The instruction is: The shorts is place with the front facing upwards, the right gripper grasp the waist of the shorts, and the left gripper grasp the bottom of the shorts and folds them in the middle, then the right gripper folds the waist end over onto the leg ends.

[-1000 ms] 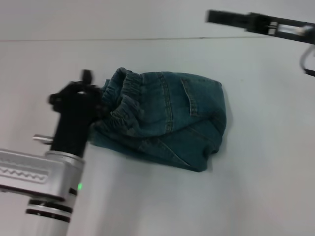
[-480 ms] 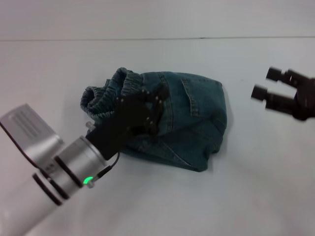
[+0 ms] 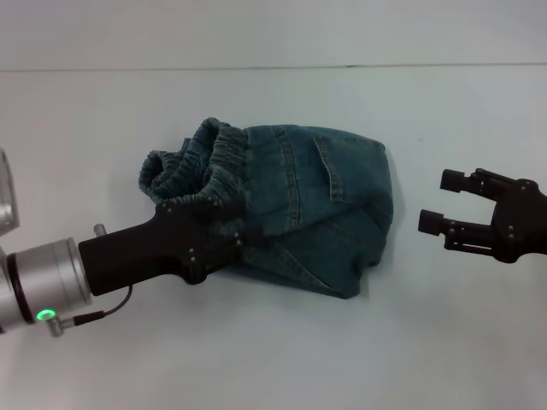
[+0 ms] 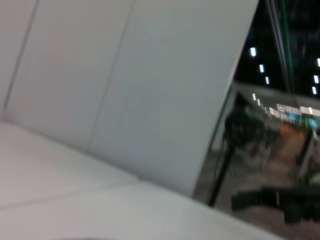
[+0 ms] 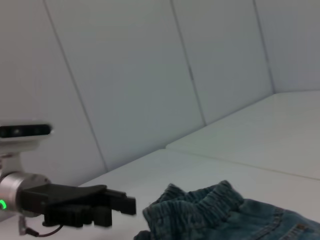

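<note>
The blue denim shorts (image 3: 316,201) lie bunched and folded on the white table (image 3: 273,359), their elastic waist (image 3: 192,166) at the left end. My left gripper (image 3: 232,231) reaches in low from the left and overlaps the near-left edge of the shorts, just below the waist. My right gripper (image 3: 438,202) hovers to the right of the shorts, apart from the cloth, open with nothing between its fingers. The right wrist view shows the shorts (image 5: 220,210) with the left gripper (image 5: 120,204) beside the waist. The left wrist view shows wall, table, the dark room beyond and the right gripper.
The white table stretches to a pale wall (image 3: 273,34) at the back. Bare tabletop lies in front of the shorts and on both sides of them.
My left arm swung down and now lies flat from the left, its gripper at the shorts' near-left edge. My right gripper came down from the far right to beside the shorts.
</note>
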